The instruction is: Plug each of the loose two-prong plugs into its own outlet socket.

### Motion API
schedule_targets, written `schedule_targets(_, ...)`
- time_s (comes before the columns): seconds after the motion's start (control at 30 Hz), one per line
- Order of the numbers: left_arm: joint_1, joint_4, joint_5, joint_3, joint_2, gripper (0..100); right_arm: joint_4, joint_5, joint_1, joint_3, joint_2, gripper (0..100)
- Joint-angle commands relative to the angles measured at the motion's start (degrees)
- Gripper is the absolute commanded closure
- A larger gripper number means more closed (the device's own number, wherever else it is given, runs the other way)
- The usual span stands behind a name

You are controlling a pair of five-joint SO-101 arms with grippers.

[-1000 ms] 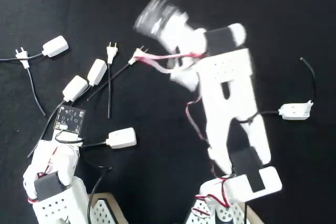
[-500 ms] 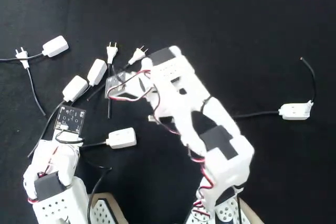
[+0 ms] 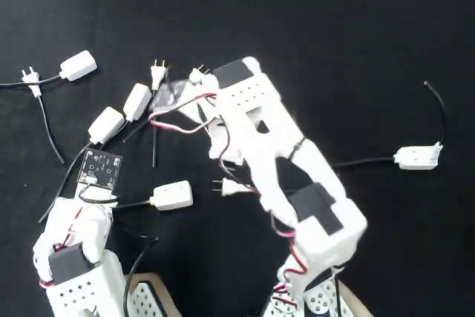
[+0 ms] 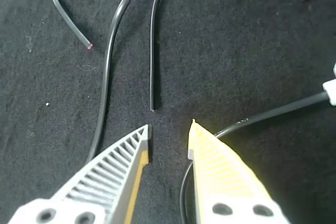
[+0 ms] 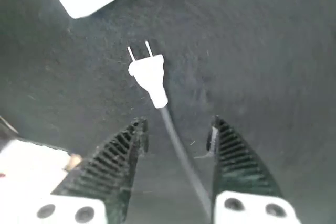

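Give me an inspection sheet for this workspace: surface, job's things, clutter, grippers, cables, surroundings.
Surface: black cloth, flat.
Job's things: five white sockets, four clustered on the left arm's side and one apart on the other. Four plugs seen, one more plugged in.
Clutter: nothing seen.
Grippers: left gripper open, a cable end just ahead of it. Right gripper open, a plug just ahead, its cable passing between the open jaws.
Cables: black cables lie loose, some crossing.
Surroundings: dim room behind the table; contents cannot be told.
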Motion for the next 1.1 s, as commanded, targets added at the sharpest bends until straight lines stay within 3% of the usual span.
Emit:
schedule_targets(0.0,0.57,0.7,-0.53,0.13,-0.09,87,2.11,-27.6,2.64,0.66,-5.32,81.2)
schedule_targets(0.17,0.57,0.7,-0.53,0.13,-0.09,87,1.93,-52.13,8.53,7.08,-1.71,81.2)
schedule_targets(0.3,0.57,0.7,-0.53,0.13,-0.09,87,1.58,-58.55,16.62,8.84,5.85,81.1)
schedule_targets(0.5,0.66,0.7,-0.53,0.13,-0.09,87,1.41,-58.73,23.91,10.59,12.97,81.5)
schedule_targets(0.7,0.66,0.7,-0.53,0.22,-0.09,87,1.05,-55.47,25.05,15.69,14.37,81.5)
schedule_targets(0.8,0.66,0.7,-0.53,0.22,-0.09,87,-4.4,-55.47,25.14,19.3,14.37,81.5)
schedule_targets(0.97,0.66,0.7,-0.53,0.22,-0.09,87,-10.9,-53.8,27.6,20.7,12.88,92.2)
schedule_targets(1.07,0.66,0.7,-0.53,0.22,-0.09,87,-11.69,-52.22,28.66,20.18,10.86,92.1)
